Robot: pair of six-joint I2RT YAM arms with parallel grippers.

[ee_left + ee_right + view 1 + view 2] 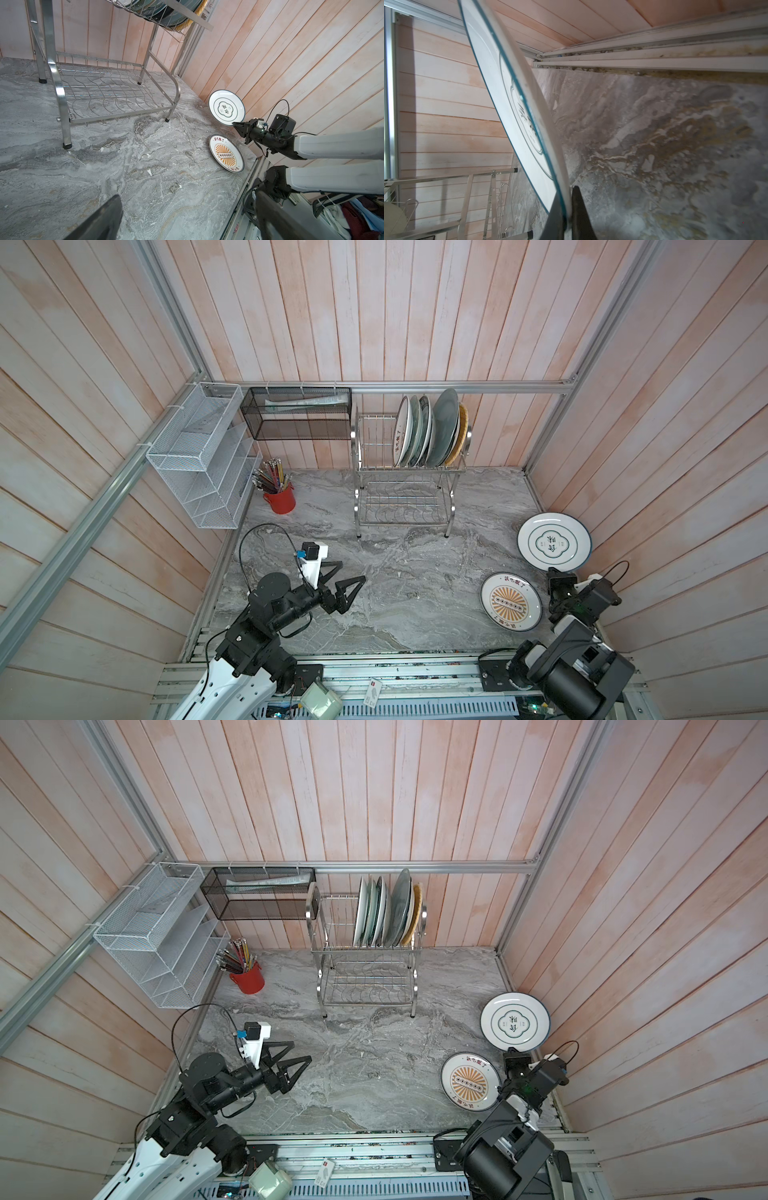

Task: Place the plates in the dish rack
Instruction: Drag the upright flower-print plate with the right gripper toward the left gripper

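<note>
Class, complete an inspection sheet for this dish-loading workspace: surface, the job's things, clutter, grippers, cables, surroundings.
Surface: grey marble tabletop, with small pale flecks on it.
Job's things: dish rack, with several plates upright in its top tier and its lower tier bare; blue-ring plate tilted near the right wall; orange-sunburst plate flat on the tabletop.
Clutter: red cup of pencils, white wire organiser and black mesh basket at the back left.
Grippers: right gripper shut on the blue-ring plate's rim; left gripper open, holding nothing.
Cables: black cable loop above each wrist, clear of the plates.
Surroundings: plank walls, aluminium frame.
</note>
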